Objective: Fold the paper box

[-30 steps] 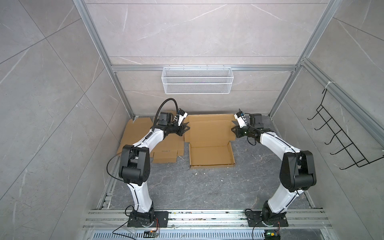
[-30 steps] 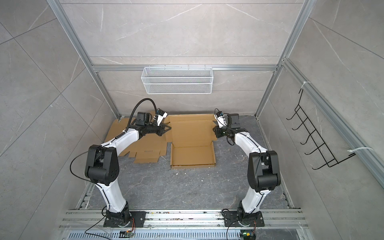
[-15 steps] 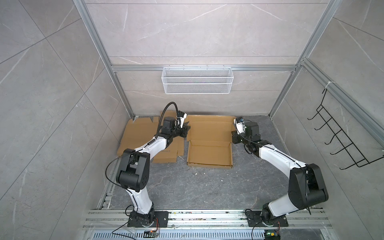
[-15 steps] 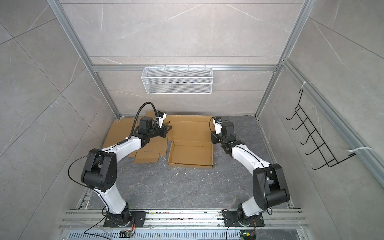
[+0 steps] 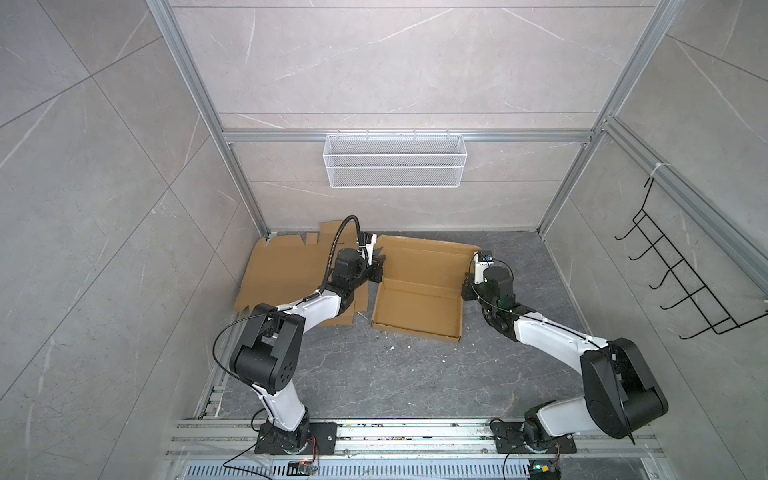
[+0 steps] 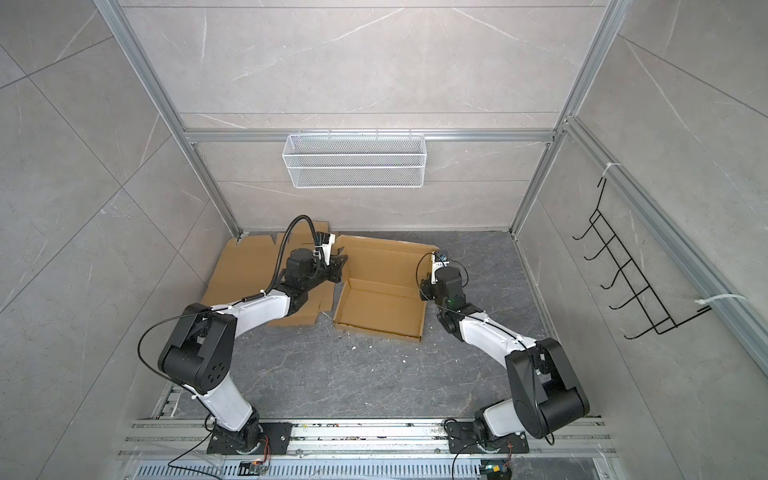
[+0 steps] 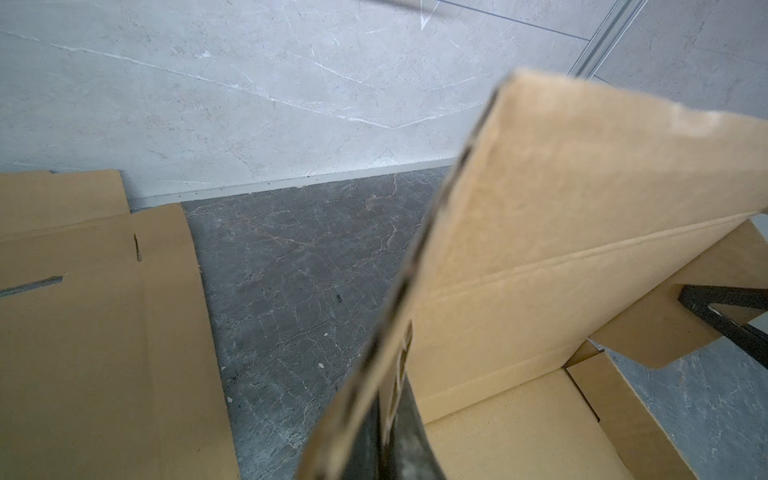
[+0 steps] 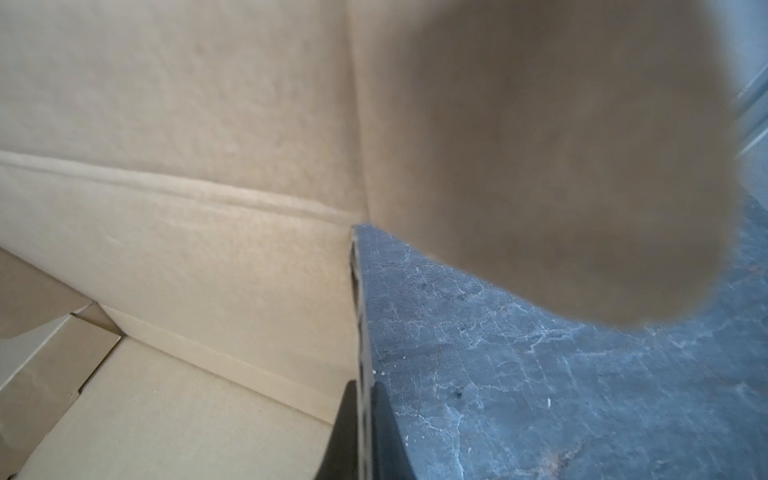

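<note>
The paper box (image 5: 417, 309) is a brown cardboard tray with low walls raised and its lid panel (image 5: 428, 259) leaning back; it shows in both top views (image 6: 380, 309). My left gripper (image 5: 377, 272) (image 6: 340, 268) is at the tray's left back corner. In the left wrist view it (image 7: 384, 419) is shut on the cardboard edge of the box (image 7: 561, 249). My right gripper (image 5: 467, 286) (image 6: 424, 286) is at the lid panel's right edge. In the right wrist view it (image 8: 362, 415) is shut on that thin edge, beside the box's inner panel (image 8: 166, 208).
Flat cardboard sheets (image 5: 291, 274) (image 6: 249, 270) lie on the floor to the left, under my left arm. A white wire basket (image 5: 395, 160) hangs on the back wall. A black hook rack (image 5: 685, 282) is on the right wall. Small scraps dot the grey floor (image 5: 415, 374).
Both arms have drawn the box toward the front and turned it slightly. The right gripper has shut on the lid panel's right edge. The lid panel stands about as high as before.
</note>
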Tool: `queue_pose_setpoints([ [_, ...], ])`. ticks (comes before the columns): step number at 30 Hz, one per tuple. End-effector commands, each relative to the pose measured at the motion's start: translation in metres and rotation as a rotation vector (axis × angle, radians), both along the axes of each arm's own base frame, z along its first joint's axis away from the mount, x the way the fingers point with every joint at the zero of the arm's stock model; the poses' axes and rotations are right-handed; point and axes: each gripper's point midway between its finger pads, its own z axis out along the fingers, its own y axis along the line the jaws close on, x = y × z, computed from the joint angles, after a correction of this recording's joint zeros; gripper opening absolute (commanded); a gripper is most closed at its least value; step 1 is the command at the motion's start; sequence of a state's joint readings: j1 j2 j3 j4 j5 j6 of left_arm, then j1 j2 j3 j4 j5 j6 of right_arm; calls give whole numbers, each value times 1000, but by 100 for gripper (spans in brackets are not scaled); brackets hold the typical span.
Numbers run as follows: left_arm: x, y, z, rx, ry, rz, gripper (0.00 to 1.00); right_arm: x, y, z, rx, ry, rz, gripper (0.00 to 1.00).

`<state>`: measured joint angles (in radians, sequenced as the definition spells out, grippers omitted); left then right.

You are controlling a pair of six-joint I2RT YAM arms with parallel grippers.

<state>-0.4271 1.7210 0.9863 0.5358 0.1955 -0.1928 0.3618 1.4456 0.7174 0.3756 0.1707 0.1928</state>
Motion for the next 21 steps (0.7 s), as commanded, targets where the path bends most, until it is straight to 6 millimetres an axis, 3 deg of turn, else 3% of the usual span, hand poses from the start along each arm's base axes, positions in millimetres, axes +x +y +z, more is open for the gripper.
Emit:
queue_pose_setpoints([
  [1,-28,-35,32,-98,-73,-114,0,-13,24,7,101,-45,20,0],
  [21,-70,-13,-30,-95,-37,-88,0,-60,44,-32,88,-56,-97,2],
])
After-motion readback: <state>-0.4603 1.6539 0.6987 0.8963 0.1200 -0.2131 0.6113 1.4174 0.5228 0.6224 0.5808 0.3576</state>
